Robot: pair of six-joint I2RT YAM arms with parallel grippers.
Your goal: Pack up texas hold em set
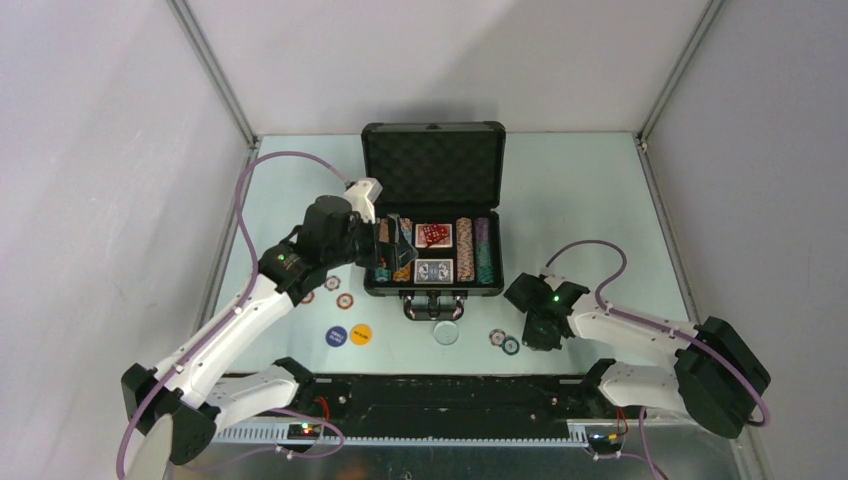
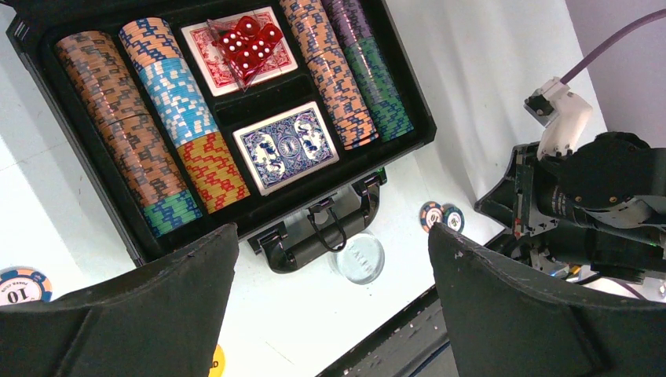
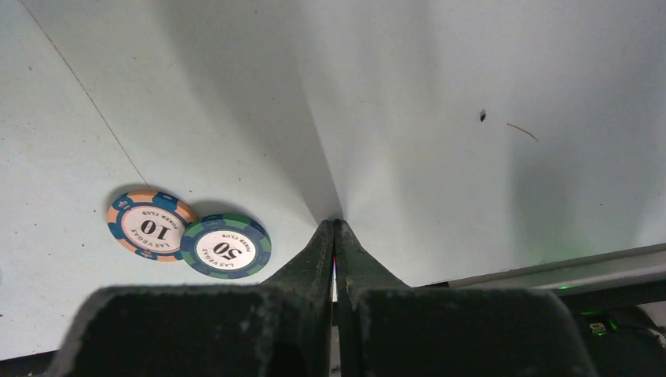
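Pressed flat together, the right gripper's [image 3: 334,224] black fingers hold nothing visible, near two loose striped discs that touch each other: the 10 chip [image 3: 151,226] and the 50 chip [image 3: 226,246]. Both lie thin on the smooth table [image 3: 471,118], so opening the jaws and pinching one rim at a low angle seems best. The left gripper [image 2: 334,314] gapes wide above the hard case [image 1: 432,170], which is lined with egg-crate foam.

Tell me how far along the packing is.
Done: striped chip rows, blue card deck, red card deck, red dice in the black hard case. In hand: nothing; right gripper shut beside loose 10 chip and 50 chip, left gripper open over the case. Left: those, more chips left of it, blue round button, yellow round button, clear disc, open lid.
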